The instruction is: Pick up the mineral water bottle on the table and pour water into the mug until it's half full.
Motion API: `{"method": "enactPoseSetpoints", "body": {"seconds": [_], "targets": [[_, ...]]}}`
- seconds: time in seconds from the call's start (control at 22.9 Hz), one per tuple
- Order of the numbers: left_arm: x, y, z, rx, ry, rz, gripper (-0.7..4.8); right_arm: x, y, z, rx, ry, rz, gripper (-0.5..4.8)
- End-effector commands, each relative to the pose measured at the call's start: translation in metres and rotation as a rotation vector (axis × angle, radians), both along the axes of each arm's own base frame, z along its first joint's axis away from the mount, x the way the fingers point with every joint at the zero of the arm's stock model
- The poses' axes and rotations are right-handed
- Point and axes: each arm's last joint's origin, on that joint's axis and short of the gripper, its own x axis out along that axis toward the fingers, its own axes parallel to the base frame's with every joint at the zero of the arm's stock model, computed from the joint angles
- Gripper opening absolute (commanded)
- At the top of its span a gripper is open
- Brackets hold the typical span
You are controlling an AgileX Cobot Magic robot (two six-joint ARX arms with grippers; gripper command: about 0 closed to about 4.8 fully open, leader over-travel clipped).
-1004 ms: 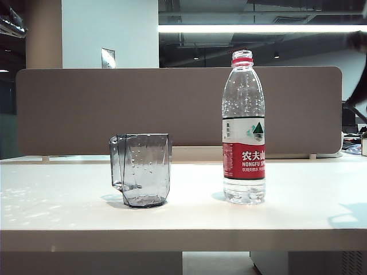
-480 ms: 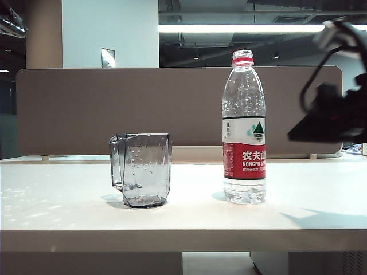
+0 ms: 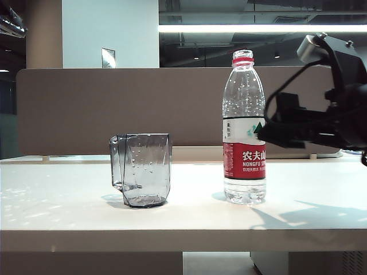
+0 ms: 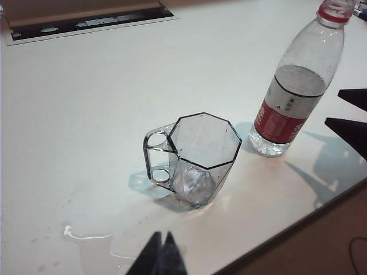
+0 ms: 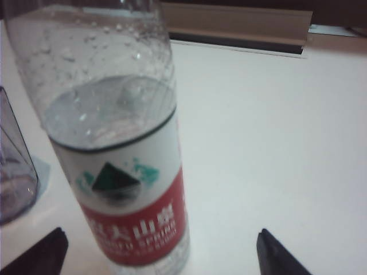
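The mineral water bottle (image 3: 244, 132) stands upright on the table (image 3: 69, 200), right of the mug (image 3: 143, 170). Water (image 5: 109, 109) fills the bottle to about the label's top edge. The smoky-grey mug (image 4: 198, 157) looks empty apart from droplets, with its handle on the side away from the bottle. My right gripper (image 3: 265, 133) comes in level from the right at label height. It is open wide, and its fingertips stop just short of the bottle (image 5: 114, 172). My left gripper (image 4: 162, 236) hangs shut and empty above the table's front part, short of the mug.
A small water spill (image 4: 86, 235) lies on the table beside my left gripper. A brown partition board (image 3: 114, 109) runs along the back of the table. A dark cable slot (image 4: 86, 23) sits at the far edge. The table's front edge (image 4: 298, 220) is near the bottle.
My right arm has swung in from the right edge toward the bottle, and its jaws have opened wide. The bottle, the mug and the left gripper have not moved.
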Motion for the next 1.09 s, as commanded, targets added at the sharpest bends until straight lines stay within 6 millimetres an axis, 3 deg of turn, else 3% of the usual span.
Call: {"method": "enactPoseSetpoints", "body": {"seconds": [0.04,0.57,0.92,1.09], "targets": [[0.000,0.000,0.002,-0.008,-0.016,0.000,-0.05,0.008,0.006,0.007,0.041,-0.037,0.051,4.79],[0.000,0.000,0.002,-0.008,-0.016,0.000,-0.05,0.036,0.023,-0.007,0.054,0.002,0.137,4.79],[0.000,0.000,0.002,-0.008,-0.016,0.001,-0.05,0.068,0.038,-0.013,0.058,-0.006,0.141,4.79],[0.000,0.000,0.003,-0.008,-0.017,0.000,-0.05,0.072,0.040,-0.017,0.054,0.006,0.141,3.66]]}}
